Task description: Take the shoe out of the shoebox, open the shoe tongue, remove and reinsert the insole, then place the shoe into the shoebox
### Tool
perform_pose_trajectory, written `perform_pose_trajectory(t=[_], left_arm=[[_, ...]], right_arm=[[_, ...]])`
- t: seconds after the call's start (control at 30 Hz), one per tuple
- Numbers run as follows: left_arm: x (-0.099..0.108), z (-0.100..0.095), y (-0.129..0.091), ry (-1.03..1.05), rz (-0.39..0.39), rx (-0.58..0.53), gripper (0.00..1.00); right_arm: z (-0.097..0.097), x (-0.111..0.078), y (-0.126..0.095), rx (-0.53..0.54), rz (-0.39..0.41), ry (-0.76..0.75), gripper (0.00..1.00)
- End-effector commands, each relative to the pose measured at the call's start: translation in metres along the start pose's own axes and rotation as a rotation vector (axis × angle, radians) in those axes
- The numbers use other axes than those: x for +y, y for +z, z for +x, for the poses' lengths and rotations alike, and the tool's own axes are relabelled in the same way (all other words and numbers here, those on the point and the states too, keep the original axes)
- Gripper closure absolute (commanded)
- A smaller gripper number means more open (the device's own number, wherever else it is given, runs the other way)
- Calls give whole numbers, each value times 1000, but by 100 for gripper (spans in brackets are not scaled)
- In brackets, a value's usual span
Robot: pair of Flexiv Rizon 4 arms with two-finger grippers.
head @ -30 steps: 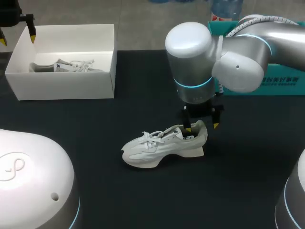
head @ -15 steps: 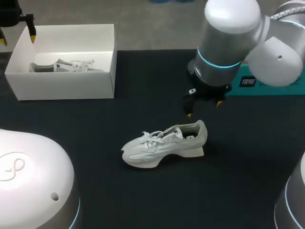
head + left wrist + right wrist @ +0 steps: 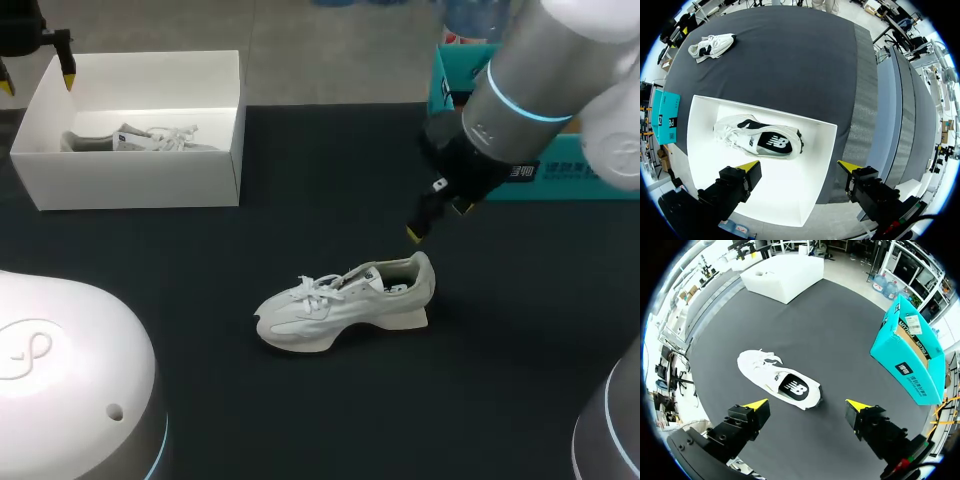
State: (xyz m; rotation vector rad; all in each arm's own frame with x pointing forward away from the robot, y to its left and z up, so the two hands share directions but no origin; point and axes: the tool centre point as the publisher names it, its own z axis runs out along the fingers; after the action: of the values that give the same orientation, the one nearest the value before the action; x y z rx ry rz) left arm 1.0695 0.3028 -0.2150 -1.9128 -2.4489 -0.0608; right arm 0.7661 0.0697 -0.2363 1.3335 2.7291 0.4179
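Shoe out on desk, insole looks seated. My right claw released above it, left claw released over shoebox. Remaining, I reckon: boxing it.

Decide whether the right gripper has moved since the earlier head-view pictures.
Yes. The right gripper has pulled away from the shoe at its heel, toward the teal box; the shoe has not shifted.

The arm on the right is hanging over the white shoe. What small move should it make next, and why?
Probably move the right gripper farther away from the shoe at its heel: the gripper hangs open and empty just above, and the shoe stands on the table, outside the shoebox.
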Motion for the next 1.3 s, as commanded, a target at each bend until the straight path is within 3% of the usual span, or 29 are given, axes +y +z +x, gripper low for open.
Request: perform_pose_trajectory(t=[0.03,0.1,0.23,0.37,0.4,0.97,1.0,1.03,1.07,1.3], left_arm=[[0,0,-1,0,-1,4,0],[0,0,-1,0,-1,4,0],[0,0,-1,0,-1,4,0],[0,0,-1,0,-1,4,0],[0,0,-1,0,-1,4,0],[0,0,-1,0,-1,4,0],[0,0,-1,0,-1,4,0],[0,0,-1,0,-1,4,0],[0,0,-1,0,-1,4,0],[0,0,-1,0,-1,4,0]], right_arm=[[-12,-9,5,-14,-130,-116,0],[-17,-11,6,-12,-331,-222,0],[-24,-14,4,-21,-554,-411,0],[-26,-9,1,198,-778,-562,0],[-24,-7,1,244,-759,-593,0],[-24,-7,1,244,-759,-593,0],[-25,-7,6,268,-790,-614,0],[-28,-8,11,275,-889,-619,0],[-29,-10,14,291,-929,-597,0],[-37,-22,36,362,-934,-657,0]])
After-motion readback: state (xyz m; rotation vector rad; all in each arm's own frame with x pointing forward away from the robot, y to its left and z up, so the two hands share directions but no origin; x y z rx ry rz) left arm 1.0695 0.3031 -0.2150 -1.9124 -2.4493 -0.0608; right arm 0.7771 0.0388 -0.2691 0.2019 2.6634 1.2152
